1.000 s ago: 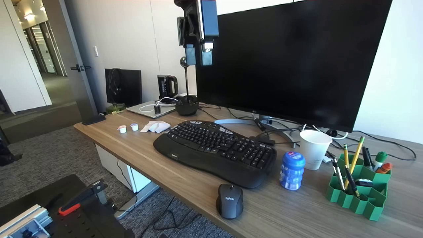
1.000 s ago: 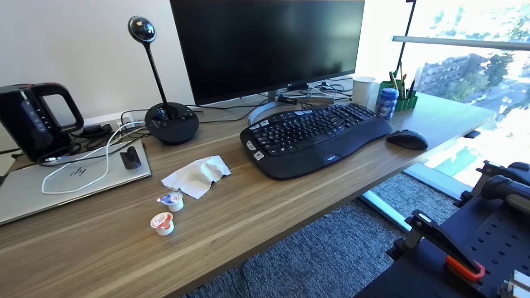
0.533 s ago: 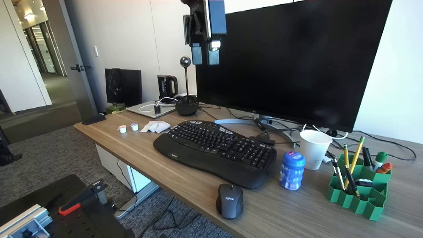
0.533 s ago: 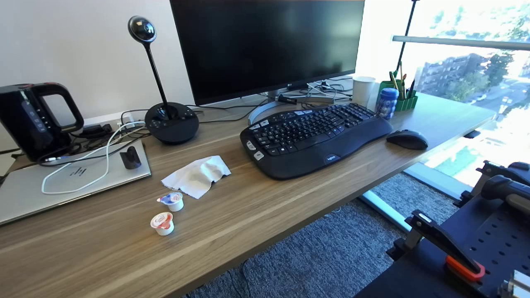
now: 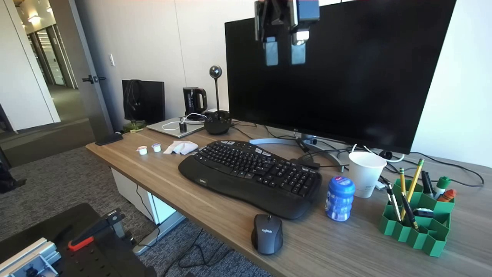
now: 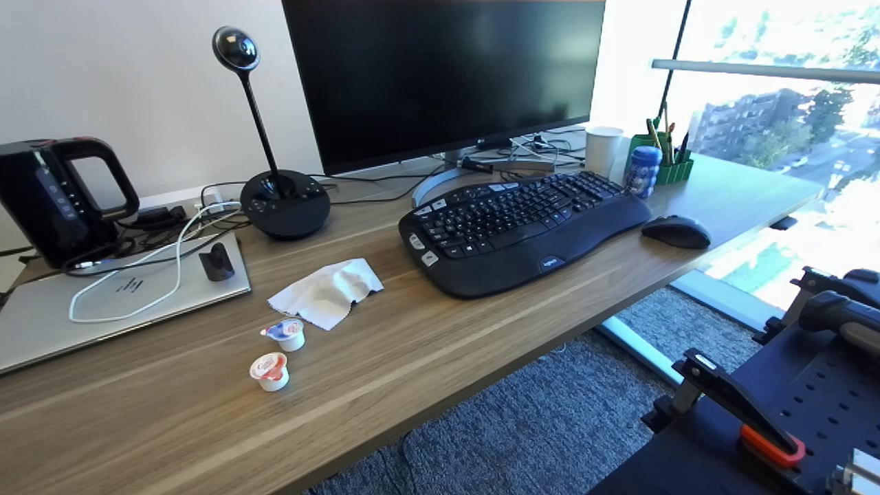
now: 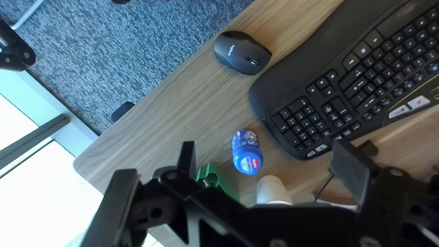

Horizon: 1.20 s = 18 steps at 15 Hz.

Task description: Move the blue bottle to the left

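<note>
Blue bottle (image 5: 340,199), long axis vertical, cap (image 5: 341,186) up

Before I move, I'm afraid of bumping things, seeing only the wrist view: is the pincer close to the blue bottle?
Observer: No, in an exterior view the pincer hangs high above the desk, well clear of the blue bottle.
Operator: Anything sticking up from the green holder?
Observer: Yes, yellow pencils rise well above it.
Operator: And past the keyboard end I can't see?
Observer: A crumpled white cloth lies there, in both exterior views.
</note>
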Tool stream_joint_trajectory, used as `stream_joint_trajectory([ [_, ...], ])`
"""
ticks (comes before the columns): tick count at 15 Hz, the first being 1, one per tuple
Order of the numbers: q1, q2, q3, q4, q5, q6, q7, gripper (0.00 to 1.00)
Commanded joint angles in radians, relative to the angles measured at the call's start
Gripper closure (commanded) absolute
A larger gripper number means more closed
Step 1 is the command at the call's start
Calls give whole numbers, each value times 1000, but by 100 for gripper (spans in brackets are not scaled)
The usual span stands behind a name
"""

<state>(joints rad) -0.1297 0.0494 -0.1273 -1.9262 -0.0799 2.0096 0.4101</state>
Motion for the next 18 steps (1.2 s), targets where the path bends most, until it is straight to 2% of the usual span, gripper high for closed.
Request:
stream_joint_trajectory([
  [1, -19, 132, -32, 158, -7, -21, 52, 0],
  [4, -25, 234, -56, 263, 1, -40, 87, 0],
  [6, -30, 284, -56, 317, 46, -61, 55, 0],
  [13, -67, 343, -26, 379, 188, -149, -244, 0],
  [15, -83, 350, -22, 400, 194, -189, -364, 0],
  [18, -98, 353, -27, 426, 183, -236, -458, 0],
])
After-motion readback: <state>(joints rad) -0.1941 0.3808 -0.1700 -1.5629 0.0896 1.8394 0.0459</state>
